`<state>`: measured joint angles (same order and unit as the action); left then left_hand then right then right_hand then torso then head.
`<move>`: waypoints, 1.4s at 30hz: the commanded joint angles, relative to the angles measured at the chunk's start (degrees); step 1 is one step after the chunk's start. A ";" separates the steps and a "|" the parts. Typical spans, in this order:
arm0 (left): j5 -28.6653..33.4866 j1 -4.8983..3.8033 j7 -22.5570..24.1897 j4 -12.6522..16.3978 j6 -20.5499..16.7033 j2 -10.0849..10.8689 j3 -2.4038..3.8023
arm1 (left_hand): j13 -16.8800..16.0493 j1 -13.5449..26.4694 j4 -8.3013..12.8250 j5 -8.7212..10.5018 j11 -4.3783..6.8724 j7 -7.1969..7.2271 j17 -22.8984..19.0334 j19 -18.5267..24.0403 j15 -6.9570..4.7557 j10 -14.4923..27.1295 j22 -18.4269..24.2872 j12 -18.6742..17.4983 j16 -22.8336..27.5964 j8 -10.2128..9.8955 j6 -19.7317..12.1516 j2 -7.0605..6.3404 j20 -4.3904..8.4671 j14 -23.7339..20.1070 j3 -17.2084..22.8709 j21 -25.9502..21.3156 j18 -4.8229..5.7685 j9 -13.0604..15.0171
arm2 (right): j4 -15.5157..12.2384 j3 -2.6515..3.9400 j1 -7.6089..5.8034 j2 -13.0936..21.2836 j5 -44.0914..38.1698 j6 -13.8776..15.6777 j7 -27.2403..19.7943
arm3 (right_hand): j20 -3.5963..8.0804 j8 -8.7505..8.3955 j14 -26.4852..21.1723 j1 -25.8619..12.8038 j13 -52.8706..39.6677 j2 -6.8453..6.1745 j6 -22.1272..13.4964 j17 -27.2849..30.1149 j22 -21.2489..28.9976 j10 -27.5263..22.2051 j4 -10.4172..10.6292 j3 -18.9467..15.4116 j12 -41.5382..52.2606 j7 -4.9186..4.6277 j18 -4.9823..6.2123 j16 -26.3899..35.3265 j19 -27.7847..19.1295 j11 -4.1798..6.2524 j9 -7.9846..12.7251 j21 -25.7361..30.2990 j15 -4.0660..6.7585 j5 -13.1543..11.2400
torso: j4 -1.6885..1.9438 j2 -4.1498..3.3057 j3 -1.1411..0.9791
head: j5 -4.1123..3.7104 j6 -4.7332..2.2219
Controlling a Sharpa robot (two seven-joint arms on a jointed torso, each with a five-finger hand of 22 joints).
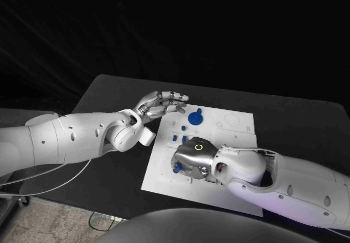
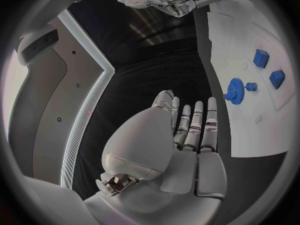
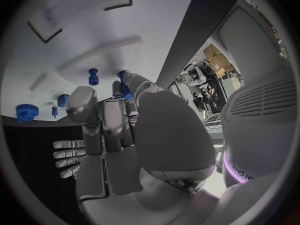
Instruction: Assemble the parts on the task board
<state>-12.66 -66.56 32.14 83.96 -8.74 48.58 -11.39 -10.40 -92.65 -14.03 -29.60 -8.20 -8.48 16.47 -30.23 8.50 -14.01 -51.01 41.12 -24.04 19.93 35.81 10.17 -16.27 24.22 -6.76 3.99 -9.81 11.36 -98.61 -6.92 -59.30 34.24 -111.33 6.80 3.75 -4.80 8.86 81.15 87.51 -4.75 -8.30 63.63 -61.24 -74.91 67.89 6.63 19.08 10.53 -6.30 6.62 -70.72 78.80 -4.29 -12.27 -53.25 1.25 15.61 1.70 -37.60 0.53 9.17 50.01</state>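
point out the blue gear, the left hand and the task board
blue gear [image 1: 194,118], head view, on its round top face
left hand [image 1: 162,105], head view, middle of the hand
task board [image 1: 233,132], head view, bare white surface

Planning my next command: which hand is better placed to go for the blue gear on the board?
Left, probably. The left hand hovers open just beside the blue gear, while the right hand is busy lower on the board over other pieces.

A robotics lab, by the look of it. A black bench [image 1: 292,121] stands against darkness, cables [image 1: 44,174] trailing off its side. Cluttered shelving [image 3: 203,82] sits in the background.
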 commanded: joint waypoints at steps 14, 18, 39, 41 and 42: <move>0.24 -0.01 0.12 -0.41 1.54 -0.49 0.03 | 0.12 -0.33 -0.09 -0.16 -0.49 -0.20 -0.07 -0.52 0.56 0.01 0.06 0.09 -0.21 0.21 -0.01 0.48 0.01 -0.03 0.44 0.17 0.03 -0.10 | 0.61 -0.03 0.27 -0.16 1.59 -0.87 0.48 | -0.19 -5.38 -1.66 -2.87 -0.65 -0.98 -15.75 2.34 -5.63 -2.71 0.64 0.38 -1.45 2.01 0.37 2.20 -1.82 0.26 3.15 3.95 -0.43 -2.62 | 0.03 0.02 0.00 | 0.05 -0.01; 0.30 0.02 0.13 -0.70 1.68 -0.75 0.03 | 0.14 -0.33 -0.09 -0.18 -0.51 -0.21 -0.08 -0.52 0.57 0.02 0.07 0.08 -0.21 0.20 -0.03 0.50 0.01 -0.04 0.47 0.17 0.03 -0.11 | 0.73 -0.03 0.31 -0.18 2.23 0.13 0.32 | -0.35 -5.18 -1.93 -3.67 -0.87 -1.18 -17.43 2.63 -5.49 -4.03 1.03 0.04 -1.65 2.83 0.50 2.42 -2.11 -0.10 3.66 4.67 -0.51 -3.53 | 0.03 0.00 0.01 | -0.12 -0.01; 0.49 0.19 0.34 -0.96 1.49 -0.77 0.02 | 0.16 -0.34 -0.09 -0.19 -0.52 -0.21 -0.08 -0.51 0.58 0.03 0.07 0.07 -0.21 0.20 -0.05 0.51 0.01 -0.05 0.49 0.17 0.04 -0.12 | -1.85 0.02 -0.56 3.79 5.17 7.34 2.12 | -1.07 -3.67 -2.33 -6.17 -2.43 -0.82 -17.10 3.01 -5.14 -8.25 2.60 -3.09 -0.25 2.91 0.75 2.51 -2.48 -0.84 4.13 6.64 -1.19 -6.98 | 0.04 -0.02 0.02 | -0.34 -0.01; 0.50 0.19 0.37 -1.00 1.46 -0.79 0.02 | 0.16 -0.34 -0.09 -0.19 -0.52 -0.21 -0.08 -0.51 0.58 0.03 0.07 0.07 -0.21 0.20 -0.05 0.51 0.01 -0.05 0.49 0.17 0.04 -0.12 | -3.24 0.08 -1.72 5.41 6.84 7.70 2.79 | -1.04 -3.43 -2.37 -6.24 -2.61 -0.84 -16.57 3.16 -5.11 -8.46 2.66 -3.37 0.02 2.75 0.79 2.60 -2.46 -0.83 4.06 6.79 -1.12 -7.33 | -0.08 0.01 0.00 | -0.65 -0.01; 0.50 0.19 0.37 -1.05 1.47 -0.83 0.02 | 0.16 -0.34 -0.09 -0.19 -0.52 -0.21 -0.08 -0.51 0.58 0.03 0.07 0.07 -0.21 0.20 -0.05 0.51 0.01 -0.05 0.49 0.17 0.04 -0.12 | -4.08 0.11 -2.73 6.52 9.08 7.55 3.18 | -1.05 -3.39 -2.45 -6.19 -2.68 -0.84 -16.44 3.39 -5.04 -8.57 2.65 -3.46 0.12 2.68 0.83 2.75 -2.54 -0.81 4.05 7.10 -1.16 -7.49 | -0.11 0.08 0.00 | -0.82 -0.01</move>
<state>-12.44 -66.36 31.92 82.89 -8.15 47.87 -11.40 -10.30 -92.88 -14.20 -29.60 -8.20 -8.47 16.43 -30.23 8.70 -14.01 -51.02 41.12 -24.04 19.93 35.82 10.40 -16.27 24.02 -6.60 3.99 -9.81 11.31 -101.94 -6.95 -61.32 40.06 -106.09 12.23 4.90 -5.94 5.11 78.99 81.80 -7.39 -9.28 46.77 -57.98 -74.93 59.63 9.20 15.90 10.34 -3.60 6.63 -68.29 76.44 -5.09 -8.16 -46.36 0.11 8.37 1.74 -37.60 0.53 8.71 50.01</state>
